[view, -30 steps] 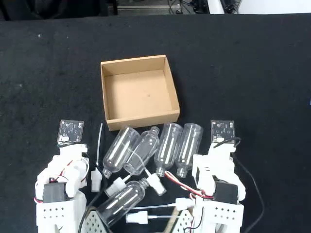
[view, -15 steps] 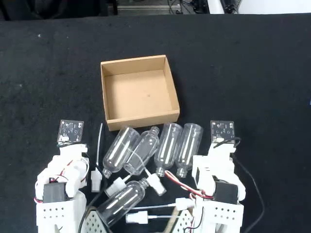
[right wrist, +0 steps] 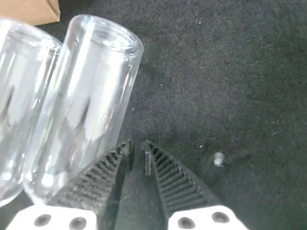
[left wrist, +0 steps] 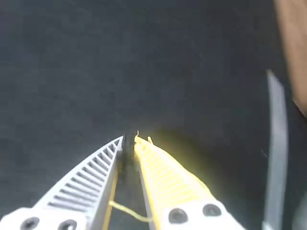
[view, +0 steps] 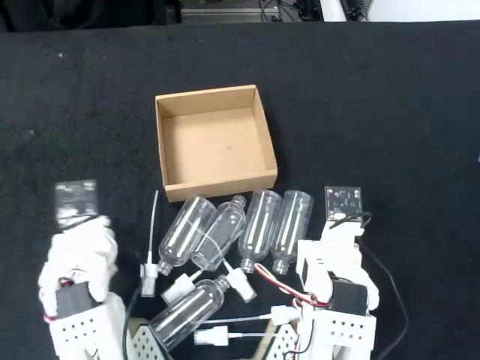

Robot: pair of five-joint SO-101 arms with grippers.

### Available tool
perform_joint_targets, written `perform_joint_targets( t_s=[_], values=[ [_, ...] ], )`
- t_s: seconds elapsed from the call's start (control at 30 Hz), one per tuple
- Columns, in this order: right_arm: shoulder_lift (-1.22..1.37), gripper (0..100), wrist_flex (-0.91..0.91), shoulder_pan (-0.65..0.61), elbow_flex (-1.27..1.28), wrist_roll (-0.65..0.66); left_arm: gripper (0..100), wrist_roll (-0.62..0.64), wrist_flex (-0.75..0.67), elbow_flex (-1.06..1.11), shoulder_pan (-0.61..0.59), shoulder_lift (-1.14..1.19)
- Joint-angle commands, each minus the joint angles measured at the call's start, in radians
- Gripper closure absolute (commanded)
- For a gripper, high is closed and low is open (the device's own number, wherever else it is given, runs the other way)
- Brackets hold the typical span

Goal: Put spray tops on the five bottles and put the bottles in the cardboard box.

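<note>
- Left wrist view: my left tool (left wrist: 128,140) has its fingers drawn together on nothing. It hangs over bare bench (left wrist: 72,57) off the left front corner of the cardboard box (left wrist: 293,43), with a thin dip tube (left wrist: 277,143) lying between it and the box.
- Right wrist view: my right tool (right wrist: 136,143) is also closed and empty. Its tips are just beside the rightmost bottle (right wrist: 81,110), which lies in front of the box's right front corner.
- High view: a loose spray top (view: 240,283) and its fellows lie scattered farther out from the box than the row of bottles. The fifth bottle (view: 187,311) lies among them, slanted. I cannot tell whether any top is already seated.
- Nearer the box, four bottles lie side by side, three with their bases close to its front wall and their necks pointing away, the second from left with its neck toward the box.
- I judge the bottles light, thin-walled and smooth, so they will likely roll or squirt out of a hard pinch. I would take one across mid-body, gently.
- The tops look small and stiff, but the tubes look bendy. I would hold a top by its head, not its tube.
- The box stands open, with no bottle in it.
</note>
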Motion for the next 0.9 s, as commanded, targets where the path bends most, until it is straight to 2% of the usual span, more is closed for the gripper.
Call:
perform_joint_targets(
  t_s=[0.0,0.07,0.2,0.4,0.6,0.77,0.87],
  values=[
    [-0.094,98.7,0.012,-0.009,-0.005,0.008,97,-0.072,-0.267,-0.019,-0.226,-0.012],
    [-0.094,98.7,0.012,-0.009,-0.005,0.008,97,-0.110,-0.279,-0.074,-0.260,-0.012],
    [-0.094,98.7,0.012,-0.009,-0.005,0.008,97,-0.132,-0.178,-0.285,-0.262,-0.011],
    [-0.094,98.7,0.012,-0.008,-0.005,0.008,81,-0.126,-0.035,-0.607,-0.248,-0.008],
    [-0.094,98.7,0.012,-0.008,-0.005,0.008,80,-0.133,0.054,-0.685,-0.084,0.068],
    [-0.094,98.7,0.012,-0.008,-0.005,0.008,79,-0.146,0.173,-0.786,0.015,0.356],
    [-0.094,98.7,0.012,-0.008,-0.005,0.008,71,-0.189,0.313,-0.912,0.111,0.562]
  ],
)
